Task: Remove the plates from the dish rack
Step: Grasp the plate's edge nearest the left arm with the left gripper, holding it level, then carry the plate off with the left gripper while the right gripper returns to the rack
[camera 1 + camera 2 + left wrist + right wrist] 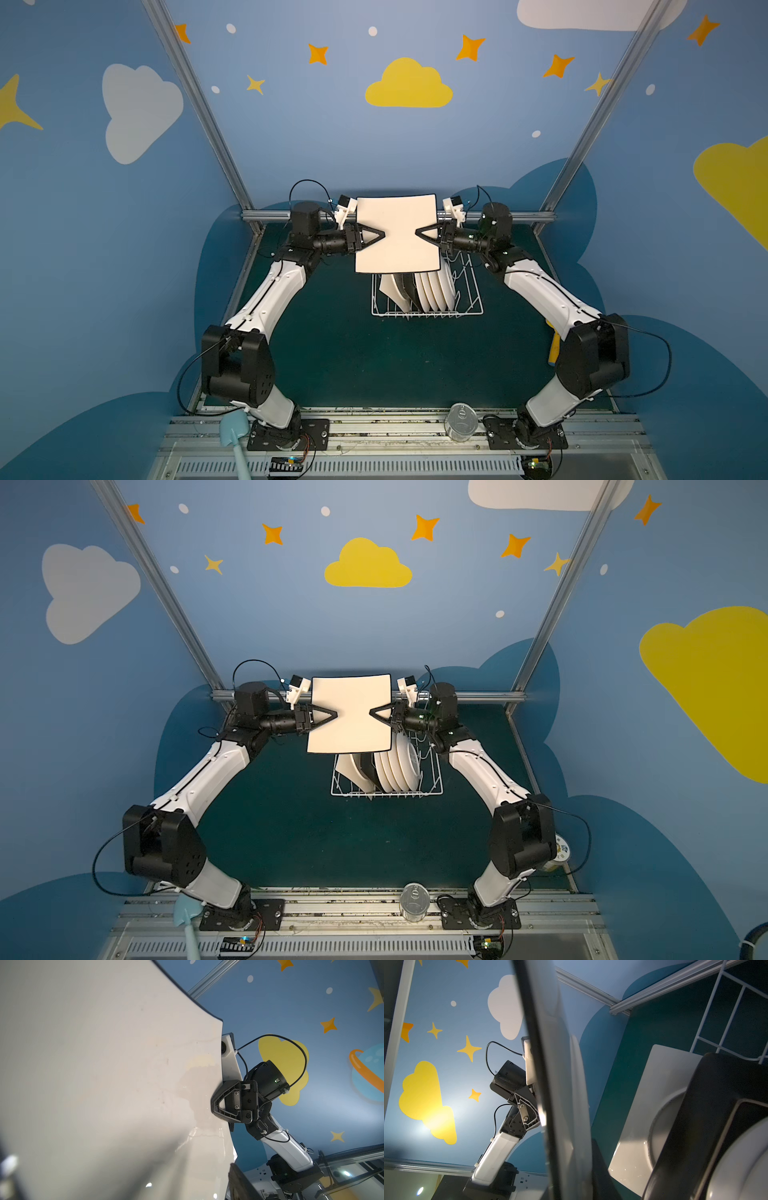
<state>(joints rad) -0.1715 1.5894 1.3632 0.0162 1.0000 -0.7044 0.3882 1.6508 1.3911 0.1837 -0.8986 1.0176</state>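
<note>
Cream plate [397, 249] held above rack [471, 309]; other plates [432, 291] below, in rack. Right gripper [417, 233] clenched on one side edge; left gripper [383, 235] over opposite edge, clamped or not: cannot tell. Judged stiff, glazed-slick, fairly heavy, brittle; best held deep at mid-edge, both sides, no twisting.

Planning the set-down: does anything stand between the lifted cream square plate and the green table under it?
Yes. The dish rack, holding upright plates, appears to sit under the cream square plate. The green table left of the rack looks free.
</note>
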